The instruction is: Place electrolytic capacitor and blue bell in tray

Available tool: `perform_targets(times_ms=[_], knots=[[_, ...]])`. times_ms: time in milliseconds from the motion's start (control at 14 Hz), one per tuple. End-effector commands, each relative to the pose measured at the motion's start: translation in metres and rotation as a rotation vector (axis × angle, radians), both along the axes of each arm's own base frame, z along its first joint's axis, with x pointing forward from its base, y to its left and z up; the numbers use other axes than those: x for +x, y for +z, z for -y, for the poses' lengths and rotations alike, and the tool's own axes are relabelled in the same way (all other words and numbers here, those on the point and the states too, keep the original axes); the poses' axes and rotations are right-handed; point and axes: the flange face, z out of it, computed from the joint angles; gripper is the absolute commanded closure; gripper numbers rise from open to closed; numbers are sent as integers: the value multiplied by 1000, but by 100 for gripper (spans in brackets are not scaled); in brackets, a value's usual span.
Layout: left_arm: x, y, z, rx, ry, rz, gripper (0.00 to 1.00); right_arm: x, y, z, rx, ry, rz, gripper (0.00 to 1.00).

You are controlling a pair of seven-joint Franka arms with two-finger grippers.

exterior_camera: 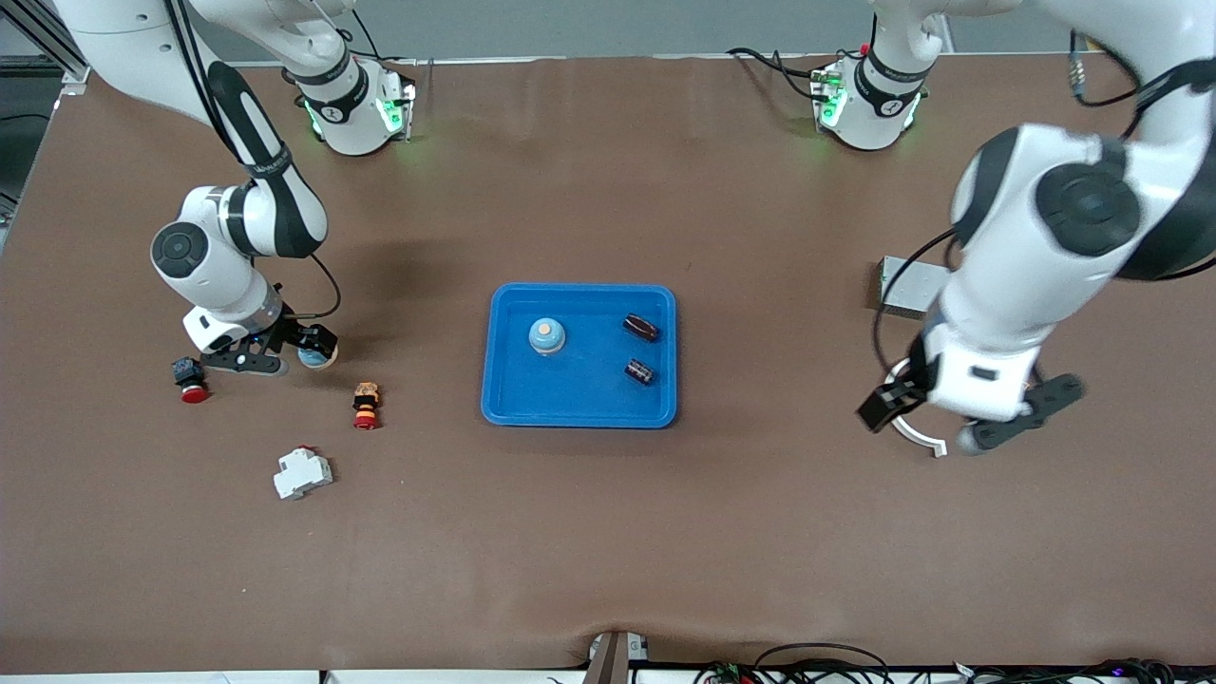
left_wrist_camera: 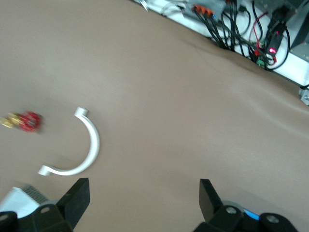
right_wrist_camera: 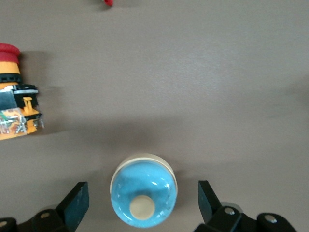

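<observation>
The blue tray (exterior_camera: 579,404) lies mid-table. In it stand a blue bell (exterior_camera: 547,335) and two dark electrolytic capacitors (exterior_camera: 641,328) (exterior_camera: 639,371). A second blue bell (exterior_camera: 316,357) (right_wrist_camera: 144,191) sits on the table toward the right arm's end. My right gripper (exterior_camera: 285,353) (right_wrist_camera: 143,194) is low over this bell, open, one finger on each side and not touching it. My left gripper (exterior_camera: 936,427) (left_wrist_camera: 144,189) hangs open and empty over bare table beside a white C-shaped ring (left_wrist_camera: 82,145).
Near the right gripper lie a red push button (exterior_camera: 190,380), an orange-and-red button switch (exterior_camera: 366,406) (right_wrist_camera: 14,104) and a white breaker (exterior_camera: 302,472). A grey metal box (exterior_camera: 907,285) and the white ring (exterior_camera: 917,432) lie at the left arm's end.
</observation>
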Motion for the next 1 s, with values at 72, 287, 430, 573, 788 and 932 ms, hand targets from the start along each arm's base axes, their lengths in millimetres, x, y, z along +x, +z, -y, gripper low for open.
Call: perform_targets(times_ms=[72, 287, 430, 573, 788, 932], knots=[[-26, 54, -60, 30, -151, -25, 0, -6, -17, -2, 11, -10, 21, 0], [-42, 85, -97, -12, -206, -36, 0, -10, -24, -5, 12, -4, 24, 0], [-52, 93, -108, 4, -265, -65, 0, -11, -25, -5, 12, -4, 22, 0], [-67, 107, -109, 17, -289, -78, 0, -11, -25, -5, 12, -4, 22, 0], [-97, 121, -103, 35, -330, -148, 0, -12, -26, -7, 13, 1, 16, 94], [-117, 130, -114, 44, -383, -167, 0, -12, -26, -11, 16, 5, 14, 100]])
